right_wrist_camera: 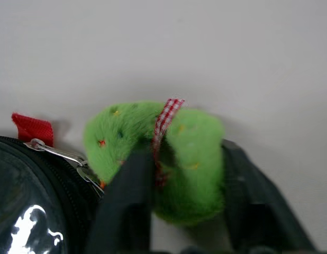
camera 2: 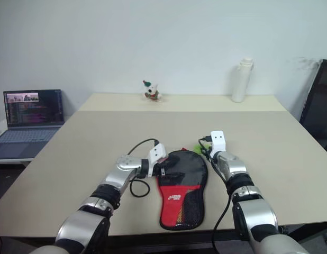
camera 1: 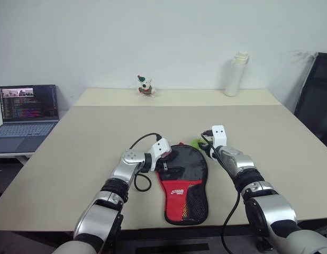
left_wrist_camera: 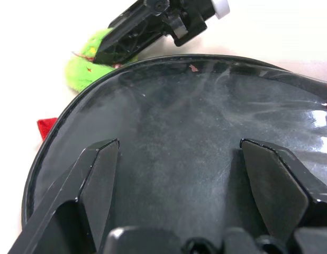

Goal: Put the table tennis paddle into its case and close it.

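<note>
Beige table point(camera 1: 73, 153), case point(camera 1: 183, 182) between grippers, right gripper point(right_wrist_camera: 176, 211) pinching green tag point(right_wrist_camera: 153, 153)

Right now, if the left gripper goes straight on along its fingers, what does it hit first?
Likely the case: the left gripper already spans its shiny black face. Beyond the rim sits the green fuzzy zipper tag, gripped by the right gripper.

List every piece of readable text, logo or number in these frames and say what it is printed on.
White logo on the red panel of the case: too small to read.
Lines of text and small pictures on the laptop screen: too small to read.
White bottle, small figurine, green plush zipper tag: no lettering visible.
Nothing in these frames can be quoted as legible text.
</note>
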`<state>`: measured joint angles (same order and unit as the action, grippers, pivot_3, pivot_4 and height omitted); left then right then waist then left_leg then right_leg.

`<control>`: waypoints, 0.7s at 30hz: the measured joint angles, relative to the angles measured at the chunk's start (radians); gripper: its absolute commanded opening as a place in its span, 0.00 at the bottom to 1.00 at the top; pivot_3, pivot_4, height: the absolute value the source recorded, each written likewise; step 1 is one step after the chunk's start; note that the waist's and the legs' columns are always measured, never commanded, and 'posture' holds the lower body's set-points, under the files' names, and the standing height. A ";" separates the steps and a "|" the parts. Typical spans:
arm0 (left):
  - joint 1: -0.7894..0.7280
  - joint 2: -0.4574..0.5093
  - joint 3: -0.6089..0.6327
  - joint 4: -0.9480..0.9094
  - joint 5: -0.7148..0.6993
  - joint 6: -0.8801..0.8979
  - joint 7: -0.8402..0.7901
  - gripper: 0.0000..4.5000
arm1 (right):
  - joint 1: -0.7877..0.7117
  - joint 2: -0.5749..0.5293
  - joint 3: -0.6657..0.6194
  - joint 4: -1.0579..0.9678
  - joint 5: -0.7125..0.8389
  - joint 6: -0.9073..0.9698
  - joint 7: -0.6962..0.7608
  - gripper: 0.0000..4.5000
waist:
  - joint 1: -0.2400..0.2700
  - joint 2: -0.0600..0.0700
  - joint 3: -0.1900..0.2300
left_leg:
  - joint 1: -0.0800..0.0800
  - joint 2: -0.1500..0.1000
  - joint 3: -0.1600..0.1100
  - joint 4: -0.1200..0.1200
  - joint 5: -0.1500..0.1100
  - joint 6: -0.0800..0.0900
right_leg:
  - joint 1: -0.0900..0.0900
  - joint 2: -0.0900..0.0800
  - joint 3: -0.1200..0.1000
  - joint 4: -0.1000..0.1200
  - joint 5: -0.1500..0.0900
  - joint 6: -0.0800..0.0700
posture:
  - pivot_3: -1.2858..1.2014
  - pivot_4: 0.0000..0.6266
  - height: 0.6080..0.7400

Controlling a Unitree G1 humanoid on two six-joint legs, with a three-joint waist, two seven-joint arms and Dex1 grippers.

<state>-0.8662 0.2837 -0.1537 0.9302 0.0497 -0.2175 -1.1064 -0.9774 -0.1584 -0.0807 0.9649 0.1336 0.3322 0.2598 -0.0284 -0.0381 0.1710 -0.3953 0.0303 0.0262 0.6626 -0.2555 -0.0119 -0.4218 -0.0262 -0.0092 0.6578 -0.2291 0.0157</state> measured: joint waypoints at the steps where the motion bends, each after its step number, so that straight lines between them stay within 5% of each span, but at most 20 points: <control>1: -0.005 -0.002 -0.004 0.009 0.001 -0.008 0.000 0.89 | 0.000 0.000 -0.001 -0.002 0.000 0.001 -0.003 0.05 | 0.000 0.000 0.000 | 0.000 0.000 0.000 0.000 0.000 0.000 | 0.000 0.000 0.000 0.000 0.000 0.000 | 0.52 0.24 1.00; 9: -0.040 -0.020 -0.025 0.052 0.012 -0.014 -0.018 0.89 | 0.067 -0.029 0.012 -0.127 -0.017 0.035 0.001 0.00 | 0.004 0.000 0.000 | -0.001 0.000 -0.001 0.000 0.000 0.000 | 0.000 -0.001 -0.001 -0.001 0.000 0.000 | 0.52 0.24 1.00; 21: -0.085 -0.065 -0.047 0.123 0.035 -0.019 0.002 0.89 | 0.493 -0.210 0.064 -0.854 -0.031 0.307 0.064 0.00 | 0.037 0.006 -0.004 | -0.003 -0.003 -0.003 0.000 0.000 0.000 | 0.001 -0.003 -0.003 -0.004 -0.004 0.006 | 0.52 0.24 1.00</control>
<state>-0.9512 0.2186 -0.2008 1.0527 0.0844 -0.2361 -1.1046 -0.4841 -0.3680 -0.0170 0.1111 0.1023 0.6393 0.3240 0.0085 -0.0319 0.1673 -0.3982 0.0269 0.0233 0.6630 -0.2557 -0.0116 -0.4204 -0.0287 -0.0120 0.6536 -0.2327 0.0222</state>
